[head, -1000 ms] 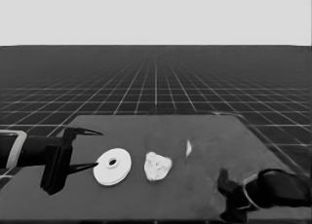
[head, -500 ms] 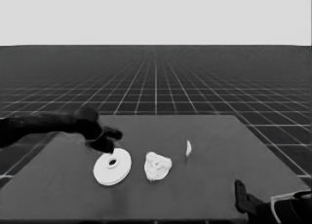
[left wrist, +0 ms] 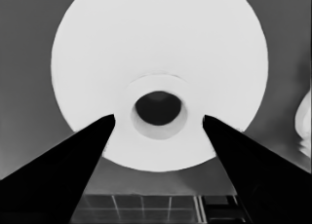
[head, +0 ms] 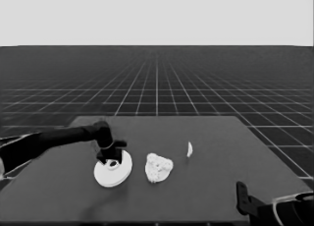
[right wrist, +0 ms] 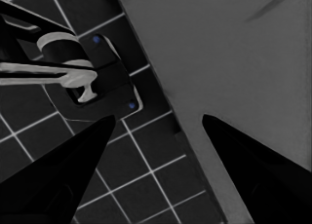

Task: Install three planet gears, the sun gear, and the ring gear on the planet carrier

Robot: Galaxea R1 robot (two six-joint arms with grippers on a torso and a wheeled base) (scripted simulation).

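Note:
The larger round part [head: 114, 173], the ring gear, lies flat left of the table's middle. My left gripper [head: 112, 155] hangs right over its middle. In the left wrist view the larger round part [left wrist: 146, 63] fills the picture, and the left gripper [left wrist: 158, 118] stands open with one finger on each side of the central hole, holding nothing. Just to the right lies the smaller round part [head: 158, 167], the planet carrier, with lumpy toothed gears on top; its edge [left wrist: 304, 121] shows in the left wrist view. My right gripper [head: 241, 192] waits at the lower right corner.
A thin white piece [head: 189, 149] lies right of the smaller round part. The right wrist view looks at the table's corner [right wrist: 234, 63] and the floor grid, with dark machinery [right wrist: 92, 78] past the edge; the right gripper [right wrist: 158, 118] there is open.
The left arm has swung in from the table's left end to over the larger round part. The right arm has drawn back to the lower right corner.

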